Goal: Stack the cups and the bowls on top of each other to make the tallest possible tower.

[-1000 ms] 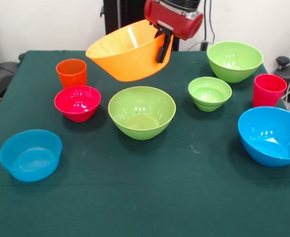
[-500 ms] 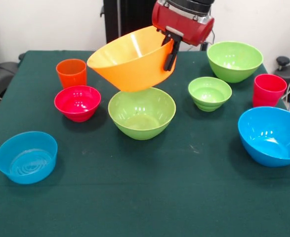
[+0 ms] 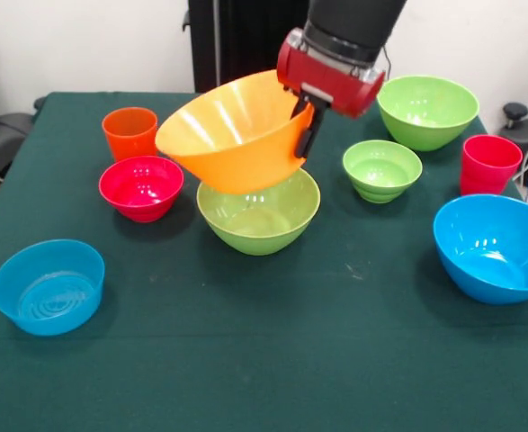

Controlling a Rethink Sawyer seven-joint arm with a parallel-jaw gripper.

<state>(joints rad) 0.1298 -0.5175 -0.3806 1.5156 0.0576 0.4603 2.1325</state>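
My gripper [image 3: 305, 121] is shut on the rim of the very wide orange bowl [image 3: 232, 135] and holds it tilted, mouth toward the left, just above a big green bowl [image 3: 262, 214] at the table's middle. A second big green bowl [image 3: 426, 110] stands at the back right, a small green bowl [image 3: 381, 169] in front of it. A red cup [image 3: 489, 164] and the big blue bowl [image 3: 496, 247] are on the right. An orange cup [image 3: 129, 132], a small red bowl [image 3: 141, 187] and a small blue bowl [image 3: 49, 285] are on the left. The yellow cup and any tower are out of view.
The dark green table [image 3: 272, 360] has open cloth along its near side. A black post [image 3: 237, 40] stands behind the table at the back.
My gripper has carried the orange bowl down and toward the near side, from above the table's back to just over the middle green bowl. The small blue bowl shifted slightly left.
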